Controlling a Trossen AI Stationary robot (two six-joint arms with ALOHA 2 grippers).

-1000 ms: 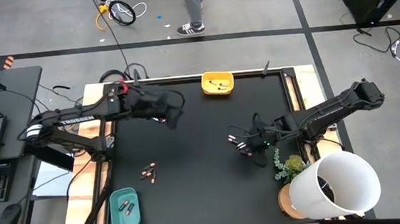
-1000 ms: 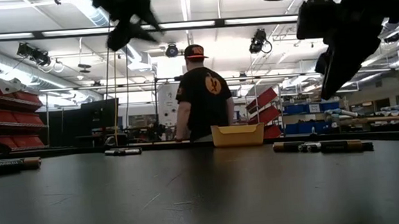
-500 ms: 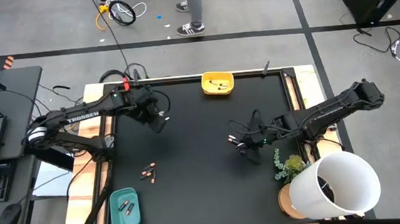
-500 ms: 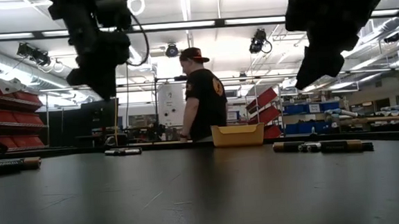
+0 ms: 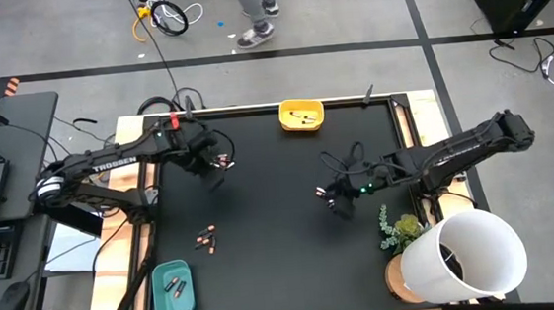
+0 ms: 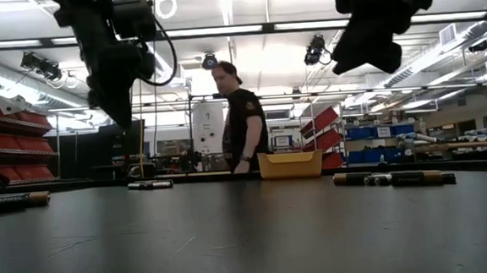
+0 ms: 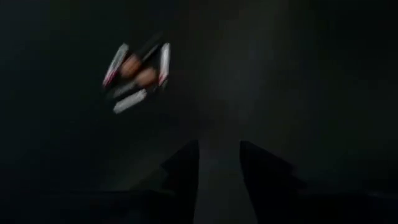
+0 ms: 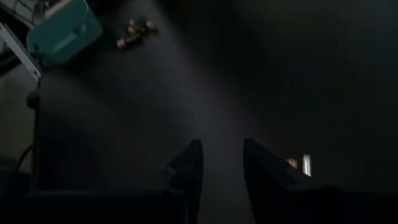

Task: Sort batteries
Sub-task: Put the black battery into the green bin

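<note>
Batteries (image 5: 206, 241) are found in several places on the black table (image 5: 286, 263), all lying on their sides. A loose copper-and-black group sits near the table's front left, well apart from both arms, with long axes pointing in differing directions. It lies near the teal tray (image 5: 173, 290), which holds two more batteries set on a diagonal. The yellow tray (image 5: 302, 114) at the rear edge holds a few more, also diagonal. In the low view, a row (image 6: 390, 178) on the right lies flat with its long axis across the picture. The left gripper (image 5: 220, 162) hangs above the table's left rear area, fingers narrowly parted and empty. Its wrist view shows a blurred cluster (image 7: 137, 74) of silvery red-ended and copper batteries fanned in differing directions, well ahead of the fingertips (image 7: 186, 155). The right gripper (image 5: 332, 202) hangs off the table right of centre, likewise narrowly parted with nothing between the fingers. Its wrist view shows a silvery battery (image 8: 303, 164) just beside one finger, long axis about parallel to it. A person (image 6: 243, 128) stands beyond the far edge.
</note>
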